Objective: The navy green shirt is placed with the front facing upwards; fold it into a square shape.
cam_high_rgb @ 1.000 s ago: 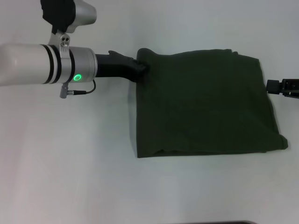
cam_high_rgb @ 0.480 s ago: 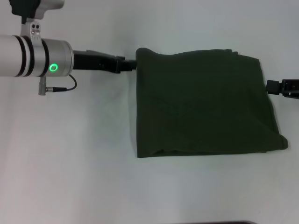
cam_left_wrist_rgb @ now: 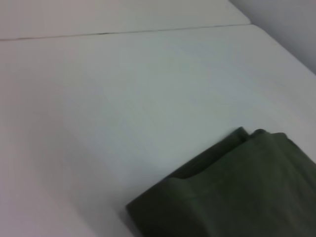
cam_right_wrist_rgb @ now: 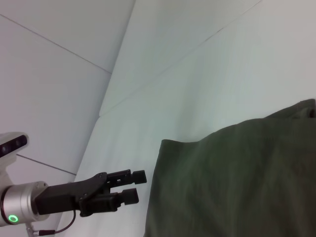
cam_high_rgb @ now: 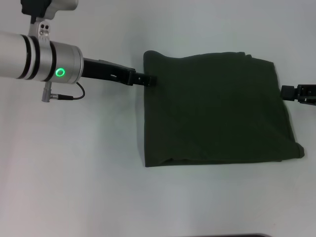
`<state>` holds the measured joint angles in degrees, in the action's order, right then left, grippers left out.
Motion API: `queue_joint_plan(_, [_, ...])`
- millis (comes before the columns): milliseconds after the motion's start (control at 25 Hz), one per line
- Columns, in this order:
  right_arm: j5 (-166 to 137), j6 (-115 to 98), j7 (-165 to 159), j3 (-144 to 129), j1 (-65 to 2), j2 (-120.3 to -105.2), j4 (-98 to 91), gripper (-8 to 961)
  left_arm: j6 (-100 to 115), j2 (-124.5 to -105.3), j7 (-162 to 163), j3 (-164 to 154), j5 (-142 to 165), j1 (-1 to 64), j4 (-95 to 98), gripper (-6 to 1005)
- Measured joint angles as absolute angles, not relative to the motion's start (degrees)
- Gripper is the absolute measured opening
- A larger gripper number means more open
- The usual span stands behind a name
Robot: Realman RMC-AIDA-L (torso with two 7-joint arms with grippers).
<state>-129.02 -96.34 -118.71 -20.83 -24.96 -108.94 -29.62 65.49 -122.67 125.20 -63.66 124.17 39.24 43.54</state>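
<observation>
Shirt (cam_high_rgb: pixel 215 108) lies folded near-square mid-table, toward the right edge. Left gripper (cam_high_rgb: pixel 147 79) at its far-left corner, fingers wide apart, empty. Right gripper (cam_high_rgb: pixel 289 92) beside right hem; opening unreadable. Cloth looks soft, light, layered: pinch all layers at corners.

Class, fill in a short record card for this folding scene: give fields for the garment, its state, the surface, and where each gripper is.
garment: navy green shirt, plain dark cloth showing
state: folded into a rough square, lying flat
surface: white table
left gripper: at the shirt's left edge near its far corner, fingers well apart, holding nothing
right gripper: just off the shirt's right edge, mostly out of frame
</observation>
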Motion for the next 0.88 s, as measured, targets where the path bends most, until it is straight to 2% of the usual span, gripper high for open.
queue_joint_plan(480, [-129.10,-96.41,-118.72,-20.83,-24.96,-108.62,-29.62,268,69.33,-122.71,126.77,-62.53,124.38,40.56,44.26,883])
queue_joint_plan(880, [-129.17,-96.42,-118.73,-20.83,-24.78,-108.83,-29.62,268,67.39,-123.52,126.00,-62.96,124.61,40.86,43.64,893])
